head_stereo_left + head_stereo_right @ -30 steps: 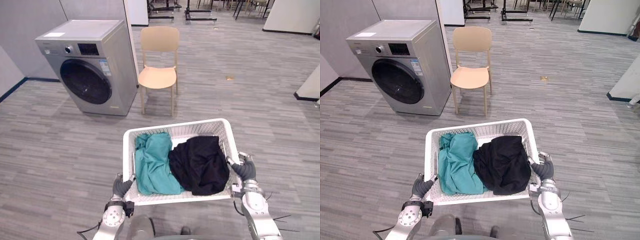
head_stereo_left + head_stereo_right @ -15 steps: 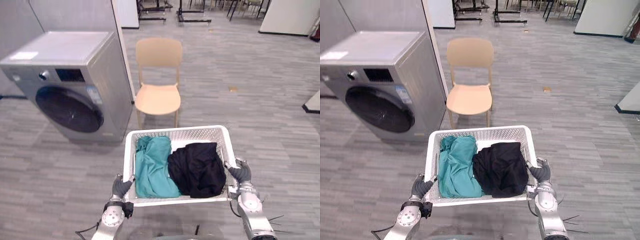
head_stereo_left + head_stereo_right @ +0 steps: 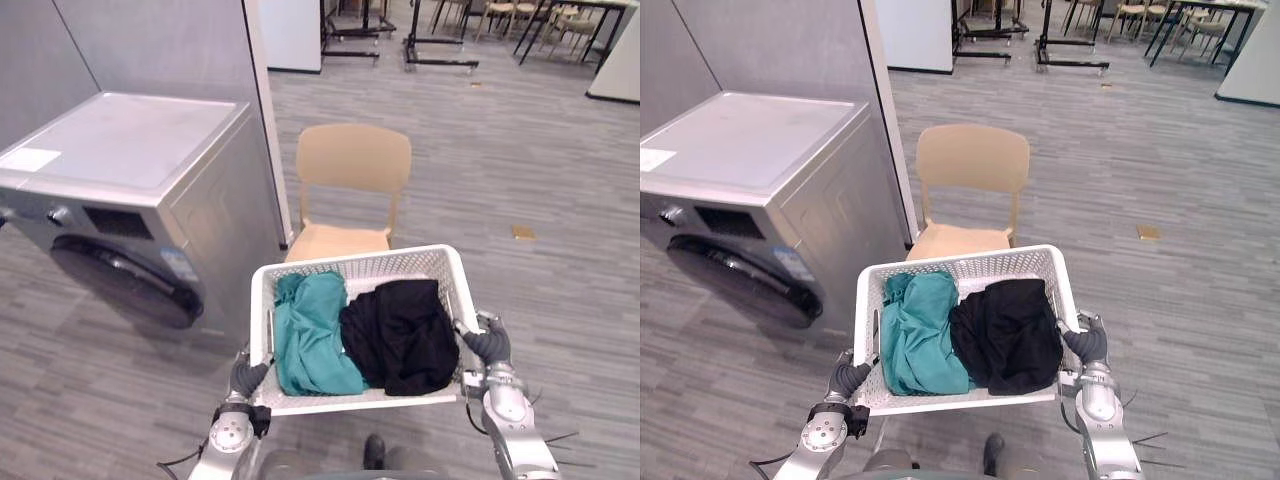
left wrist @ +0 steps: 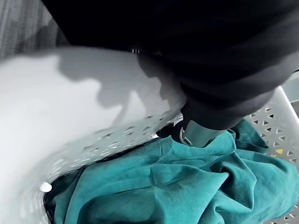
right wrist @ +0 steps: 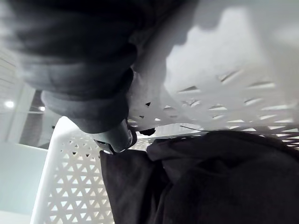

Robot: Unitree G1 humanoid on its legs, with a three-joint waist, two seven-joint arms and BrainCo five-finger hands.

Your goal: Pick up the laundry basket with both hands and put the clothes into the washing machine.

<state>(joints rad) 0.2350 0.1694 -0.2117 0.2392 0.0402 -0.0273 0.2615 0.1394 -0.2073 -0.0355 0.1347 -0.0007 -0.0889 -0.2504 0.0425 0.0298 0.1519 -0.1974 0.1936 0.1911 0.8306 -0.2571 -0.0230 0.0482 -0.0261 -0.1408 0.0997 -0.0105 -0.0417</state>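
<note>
Beige chair (image 3: 352,160) directly beyond basket (image 3: 355,268), washing machine (image 3: 130,145) just beside chair

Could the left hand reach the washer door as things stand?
Probably not: the left hand and right hand are both curled on the basket, and the door sits apart, to the left.

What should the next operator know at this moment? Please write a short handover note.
Hands: the left hand is shut on the left edge of the laundry basket; the right hand is shut on its right edge.
Things: the basket is held above the floor, with the teal garment and the black garment inside. The washing machine is ahead on the left and its door looks closed. A chair stands beside it.
Done: basket picked up.
Left: open the door, load the clothes.
</note>
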